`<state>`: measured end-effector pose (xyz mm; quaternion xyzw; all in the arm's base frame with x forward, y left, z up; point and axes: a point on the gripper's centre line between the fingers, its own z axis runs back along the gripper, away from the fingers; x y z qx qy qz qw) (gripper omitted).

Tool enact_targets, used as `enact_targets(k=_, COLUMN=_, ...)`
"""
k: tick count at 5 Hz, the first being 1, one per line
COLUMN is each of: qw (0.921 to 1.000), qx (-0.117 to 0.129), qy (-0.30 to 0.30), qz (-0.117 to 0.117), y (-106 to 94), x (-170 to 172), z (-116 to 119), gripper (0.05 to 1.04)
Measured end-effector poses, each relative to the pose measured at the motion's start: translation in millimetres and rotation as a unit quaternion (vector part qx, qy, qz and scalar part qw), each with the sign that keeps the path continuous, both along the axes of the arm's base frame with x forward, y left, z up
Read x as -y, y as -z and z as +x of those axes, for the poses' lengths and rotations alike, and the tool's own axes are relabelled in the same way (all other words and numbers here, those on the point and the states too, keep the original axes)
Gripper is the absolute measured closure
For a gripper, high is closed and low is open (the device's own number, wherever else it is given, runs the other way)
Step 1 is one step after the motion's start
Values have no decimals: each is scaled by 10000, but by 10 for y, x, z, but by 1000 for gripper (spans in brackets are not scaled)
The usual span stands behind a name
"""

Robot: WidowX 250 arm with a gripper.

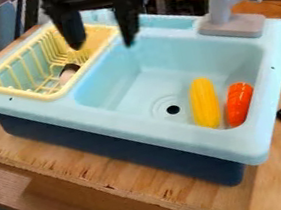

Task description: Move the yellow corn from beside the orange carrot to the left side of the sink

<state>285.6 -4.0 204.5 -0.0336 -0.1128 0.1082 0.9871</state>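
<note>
1. Small black-and-pale rounded piece [67,74] is probably handling light, stiff, kinda slippery; I'd be pinching its middle.
2. It's lying in the yellow plastic rack [15,92], by the right edge.
3. Black two-finger hand [102,45] is hanging wide, gripping nothing.
4. Yellow ridged corn [204,103]'s sitting in the light-blue plastic sink [177,143].

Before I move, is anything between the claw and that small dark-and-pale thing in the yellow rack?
Nothing visible stands between the open claw and the small thing, though the yellow rack's rim might catch a low sideways approach.
</note>
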Motion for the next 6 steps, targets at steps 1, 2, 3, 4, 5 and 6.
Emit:
enact_targets(k=1, qw=9993, qx=-20, qy=-372, qz=-50, y=206, x=66, z=263, gripper=84)
enact_targets(k=2, qw=9982, qx=-166, qy=-554, qz=-150, y=474, x=150, z=457, gripper=84)
enact_targets(k=3, qw=9976, qx=-232, qy=-602, qz=-263, y=634, x=202, z=564, gripper=84)
enact_targets(k=4, qw=9981, qx=-316, qy=-452, qz=-277, y=775, x=402, z=603, gripper=84)
enact_targets(k=5, qw=9964, qx=-309, qy=-557, qz=-561, y=866, x=524, z=584, gripper=84)
enact_targets(k=6, qw=9957, qx=-349, qy=-417, qz=-756, y=992, x=658, z=576, gripper=84)
